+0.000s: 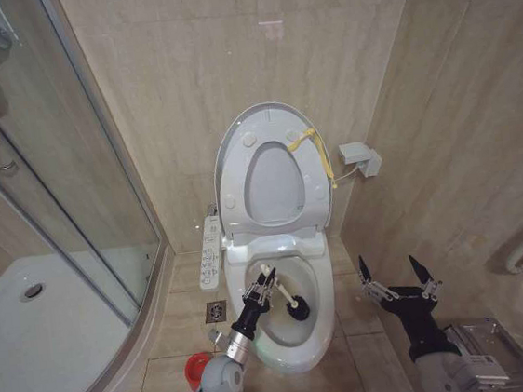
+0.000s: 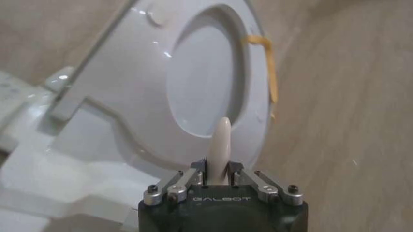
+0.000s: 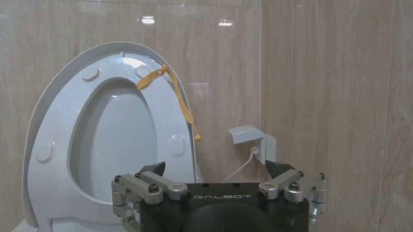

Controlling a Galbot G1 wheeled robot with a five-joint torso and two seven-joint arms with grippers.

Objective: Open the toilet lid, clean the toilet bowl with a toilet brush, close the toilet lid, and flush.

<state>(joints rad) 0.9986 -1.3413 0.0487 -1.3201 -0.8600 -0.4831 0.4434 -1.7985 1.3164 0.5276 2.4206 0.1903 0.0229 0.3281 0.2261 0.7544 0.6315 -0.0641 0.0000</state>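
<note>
The toilet lid stands raised against the back wall with the ring seat in front of it and a yellow cord tied at its upper edge. Below lies the open white toilet bowl. My left gripper reaches over the bowl's near left rim, shut on the white handle of the toilet brush, whose dark head hangs inside the bowl. The left wrist view shows that handle pinched in the left gripper. My right gripper hovers open and empty to the right of the bowl, facing the lid.
A glass shower enclosure with a white tray fills the left. A red cup and a floor drain sit left of the toilet base. A control panel hangs on the toilet's side. A wall box is mounted right of the lid.
</note>
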